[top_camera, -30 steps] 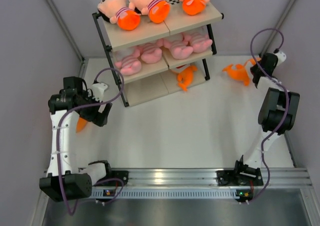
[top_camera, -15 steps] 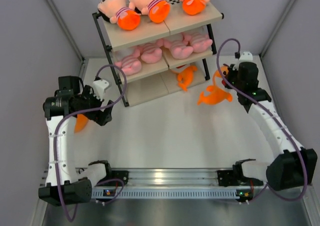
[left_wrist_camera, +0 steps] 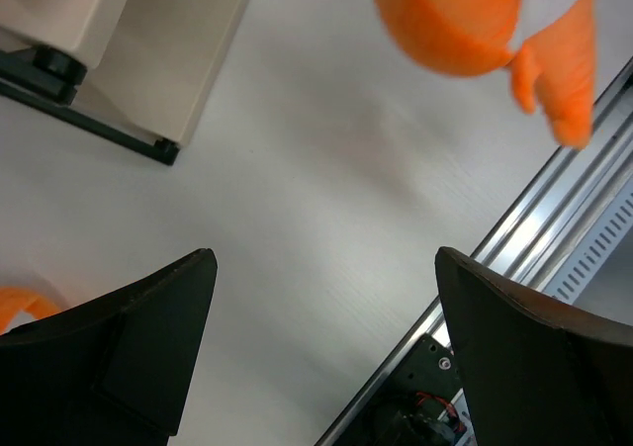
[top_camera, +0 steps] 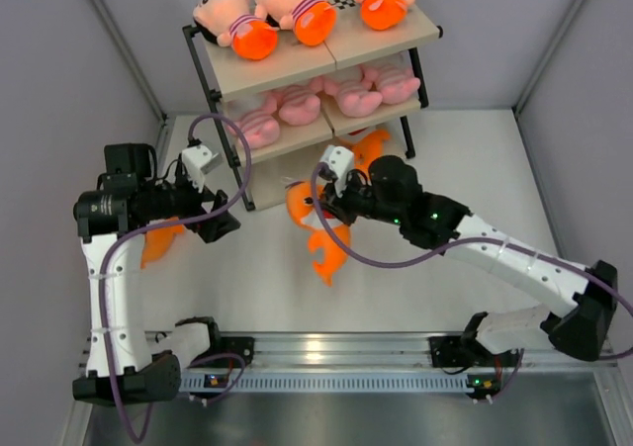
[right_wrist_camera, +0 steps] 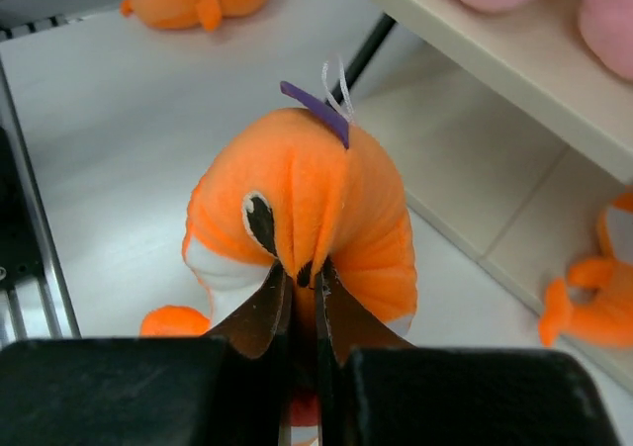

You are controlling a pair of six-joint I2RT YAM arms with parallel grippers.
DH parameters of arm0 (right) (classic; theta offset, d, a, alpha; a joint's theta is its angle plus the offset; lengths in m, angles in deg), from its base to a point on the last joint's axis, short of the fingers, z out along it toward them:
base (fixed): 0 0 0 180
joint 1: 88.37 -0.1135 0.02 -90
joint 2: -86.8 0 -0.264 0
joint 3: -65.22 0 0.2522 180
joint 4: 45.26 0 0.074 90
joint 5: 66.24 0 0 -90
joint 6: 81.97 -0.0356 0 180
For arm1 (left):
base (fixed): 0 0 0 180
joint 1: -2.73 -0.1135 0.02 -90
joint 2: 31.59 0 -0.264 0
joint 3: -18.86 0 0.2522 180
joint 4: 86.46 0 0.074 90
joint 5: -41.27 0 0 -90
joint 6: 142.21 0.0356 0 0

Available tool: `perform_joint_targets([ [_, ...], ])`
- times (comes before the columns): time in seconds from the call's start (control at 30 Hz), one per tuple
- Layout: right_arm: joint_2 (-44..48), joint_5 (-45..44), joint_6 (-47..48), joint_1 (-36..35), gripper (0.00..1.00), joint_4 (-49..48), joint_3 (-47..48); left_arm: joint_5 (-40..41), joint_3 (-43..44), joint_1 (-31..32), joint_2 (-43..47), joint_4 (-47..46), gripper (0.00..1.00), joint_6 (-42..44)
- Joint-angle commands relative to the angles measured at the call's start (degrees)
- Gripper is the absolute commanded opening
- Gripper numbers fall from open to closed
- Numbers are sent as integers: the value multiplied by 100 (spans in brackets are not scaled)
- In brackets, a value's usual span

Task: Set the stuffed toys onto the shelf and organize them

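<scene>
Well in front of the shelf [top_camera: 318, 58], the left gripper [left_wrist_camera: 324, 263] hung with its jaws spread wide and nothing between them. A loose orange shark [top_camera: 158, 243] lay on the table [top_camera: 415, 298] under that arm, off the shelf's front-left corner. Just in front of the bottom board [top_camera: 279, 177], the right gripper [right_wrist_camera: 302, 273] was pinched tight on a fold of the carried orange shark [right_wrist_camera: 316, 189], which dangled clear of the table.

The step looked like sliding this shark onto the bottom board. With so thin a pinch the toy could swing, so a slow, low entry seemed wise, letting go only once its body rested on the board. The bare left half offered room, beside a third orange shark [top_camera: 368, 151] on the right half. The front-left post [top_camera: 203, 73] and the middle board [top_camera: 302, 133] overhead, carrying pink animals [top_camera: 297, 105], were the edges to clear. The top board, farthest back, looked filled by three dolls [top_camera: 297, 11].
</scene>
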State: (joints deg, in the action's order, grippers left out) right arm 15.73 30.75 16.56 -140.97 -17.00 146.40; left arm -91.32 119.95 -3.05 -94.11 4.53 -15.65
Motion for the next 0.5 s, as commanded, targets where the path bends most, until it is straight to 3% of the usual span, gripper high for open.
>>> perform_joint_targets([
  [0.0,-809,277,210,-452,0,-922,886,-864,179,42,249,222,98,-122],
  [0.23,-1805,995,245,-1050,0,-1406,1879,-1401,153,51,170,222,98,-228],
  [0.4,-1903,1639,193,-1235,0,-1731,2039,-1200,188,51,3,213,98,-193],
  [0.43,-1867,1761,201,-1235,0,-1766,1995,-1103,179,51,-32,213,96,-175],
  [0.47,-1823,1824,227,-1235,0,-1793,1916,-963,170,51,-76,213,84,-158],
])
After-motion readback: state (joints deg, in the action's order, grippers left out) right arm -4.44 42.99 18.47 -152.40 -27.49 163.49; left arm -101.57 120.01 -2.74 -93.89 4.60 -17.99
